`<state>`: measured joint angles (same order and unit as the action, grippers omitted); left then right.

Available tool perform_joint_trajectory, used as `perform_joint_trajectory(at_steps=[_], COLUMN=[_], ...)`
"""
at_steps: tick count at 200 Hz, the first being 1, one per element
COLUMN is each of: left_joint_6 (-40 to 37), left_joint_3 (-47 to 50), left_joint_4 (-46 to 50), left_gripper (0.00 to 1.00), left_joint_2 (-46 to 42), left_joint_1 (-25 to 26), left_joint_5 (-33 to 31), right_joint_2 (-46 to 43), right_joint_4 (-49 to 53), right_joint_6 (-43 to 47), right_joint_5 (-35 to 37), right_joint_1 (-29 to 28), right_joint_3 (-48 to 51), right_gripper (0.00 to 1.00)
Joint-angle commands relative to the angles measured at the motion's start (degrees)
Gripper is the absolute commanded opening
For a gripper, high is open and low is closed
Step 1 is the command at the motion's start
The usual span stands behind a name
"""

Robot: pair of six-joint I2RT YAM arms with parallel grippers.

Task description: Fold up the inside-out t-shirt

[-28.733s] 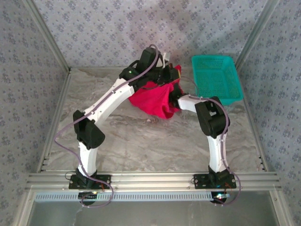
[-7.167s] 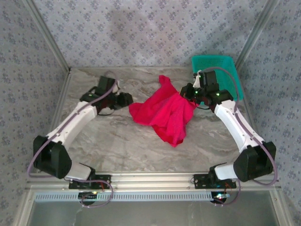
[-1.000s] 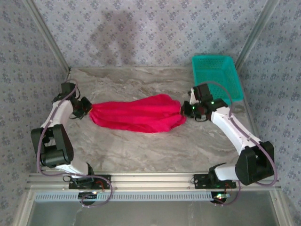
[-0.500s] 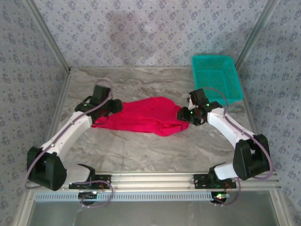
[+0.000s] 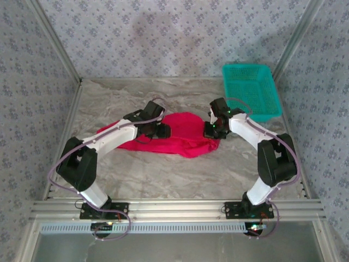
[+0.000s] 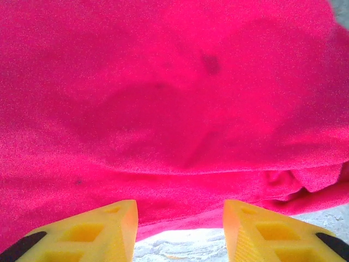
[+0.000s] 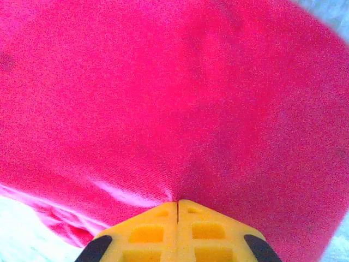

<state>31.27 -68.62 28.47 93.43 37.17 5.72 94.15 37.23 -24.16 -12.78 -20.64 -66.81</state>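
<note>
Inside-out t-shirt is lying limp, light and soft; right gripper is pinching its right edge, left gripper is hovering spread above it; hems likely grip best.

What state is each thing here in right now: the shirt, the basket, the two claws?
Bright red soft cloth t-shirt: lying rumpled, not yet folded.
Teal plastic mesh basket: upright, apart from the shirt.
Left claw: open over the shirt.
Right claw: shut, pinching the shirt.
</note>
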Motion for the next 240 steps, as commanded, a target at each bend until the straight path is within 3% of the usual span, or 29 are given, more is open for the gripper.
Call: perform_joint_trajectory(at_steps=[1,56,60,71,89,132,201,219,240], left_joint_6=[-5.0,-19.3,-19.8,-20.0,-18.1,-13.9,-14.8,-14.3,-13.6], left_joint_3=[-3.5,-10.9,-11.4,-13.1,-15.8,-18.5,-24.3,-28.2,-31.6], left_joint_4=[0.1,-3.5,-3.8,-4.0,-3.5,-4.3,-0.4,2.8,5.4], left_gripper=[0.47,0.59,0.59,0.59,0.58,0.55,0.59,0.55,0.34], left_joint_2=[0.9,7.6,8.1,9.6,12.3,17.5,25.0,28.7,30.3], left_joint_1=[0.9,2.3,2.3,2.3,2.5,4.5,9.4,9.4,9.4], left_joint_5=[1.9,5.9,6.6,8.9,13.4,16.1,13.9,12.1,9.8], right_joint_2=[-2.5,4.3,5.4,9.2,12.2,3.6,-8.5,-10.1,-11.1], right_joint_4=[4.5,2.9,2.6,3.4,6.6,4.5,2.5,0.1,-6.1], right_joint_6=[1.6,1.6,1.5,1.6,1.3,-0.4,-0.9,-2.7,-6.7], right_joint_5=[1.8,-2.5,-3.3,-4.4,-3.1,-2.0,-3.8,-6.5,-10.7], right_joint_1=[0.3,3.1,3.3,4.1,4.7,6.9,9.5,8.9,7.9], right_joint_3=[-5.8,-14.2,-14.9,-17.7,-20.2,-10.7,2.4,5.4,10.3], right_gripper=[0.00,0.00,0.04,0.26,0.36,0.38,0.42,0.45,0.46])
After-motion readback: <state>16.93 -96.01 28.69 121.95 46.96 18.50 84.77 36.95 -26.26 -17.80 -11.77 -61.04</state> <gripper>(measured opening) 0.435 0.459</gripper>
